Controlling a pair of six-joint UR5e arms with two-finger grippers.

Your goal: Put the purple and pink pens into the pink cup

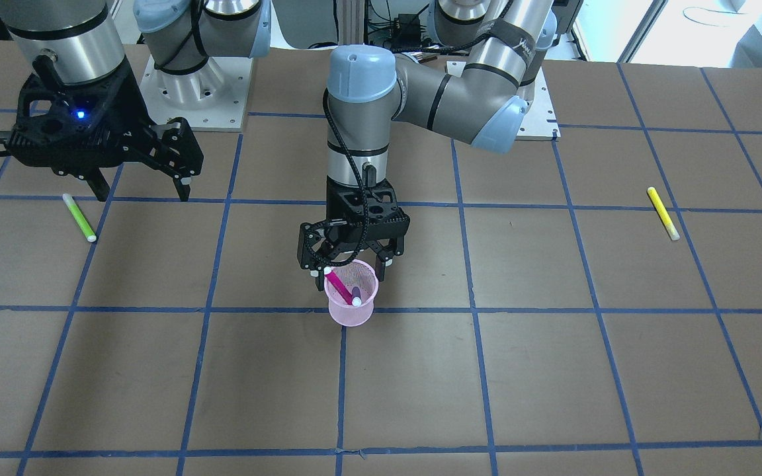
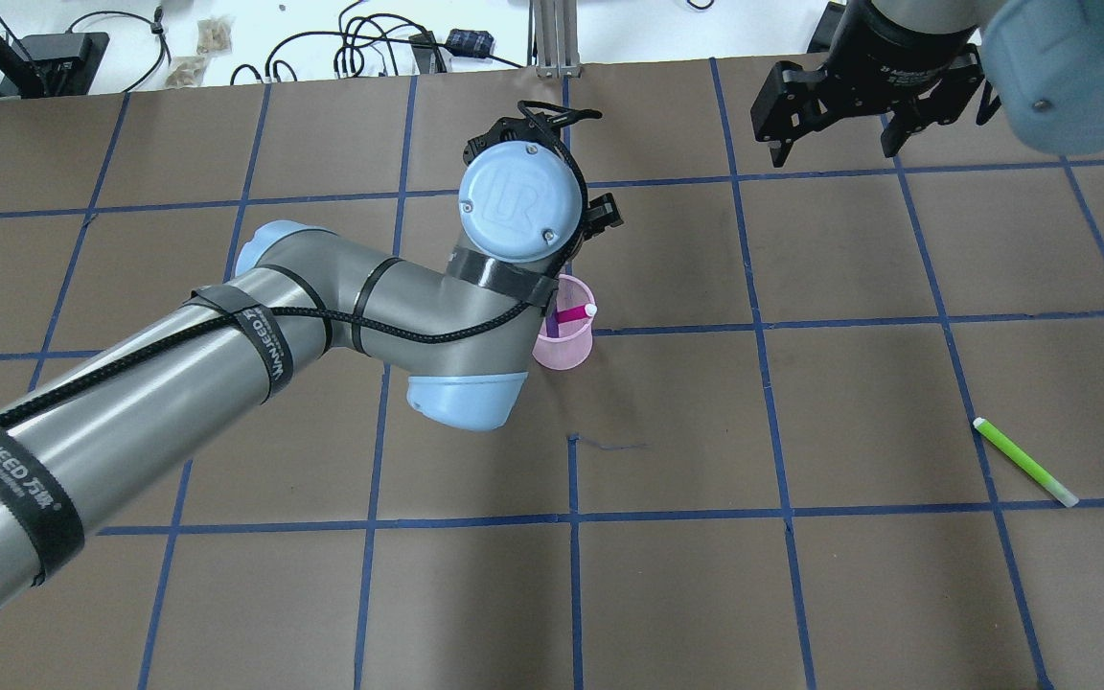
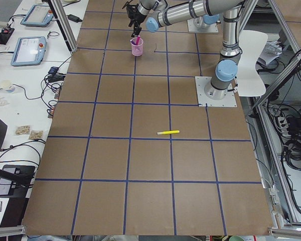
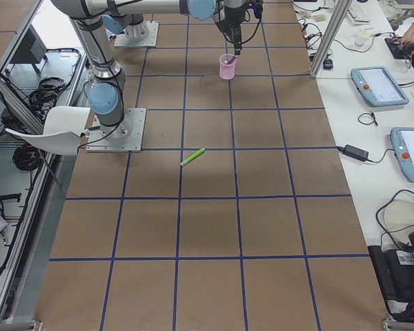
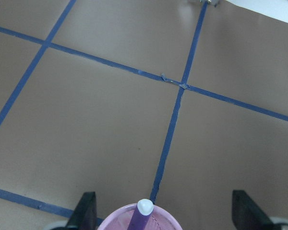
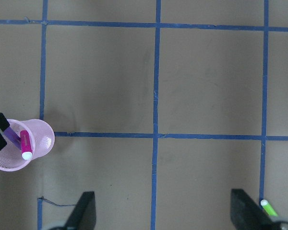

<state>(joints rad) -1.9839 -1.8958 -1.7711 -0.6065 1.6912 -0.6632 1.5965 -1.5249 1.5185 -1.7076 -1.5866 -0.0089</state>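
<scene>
The pink mesh cup (image 1: 352,309) stands upright on the brown table near the middle. The pink pen (image 1: 337,283) and the purple pen (image 1: 356,295) both stand inside it, leaning, white tips up. My left gripper (image 1: 350,267) hangs just above the cup's rim, open and empty, one finger on each side. In the left wrist view the purple pen (image 5: 141,216) pokes out of the cup (image 5: 115,224) at the bottom edge. My right gripper (image 1: 139,188) is open and empty, well away from the cup; its wrist view shows the cup (image 6: 41,139) at the left edge.
A green pen (image 1: 80,218) lies on the table far below the right gripper and off to one side. A yellow pen (image 1: 663,213) lies on the robot's left side of the table. Blue tape lines grid the brown table.
</scene>
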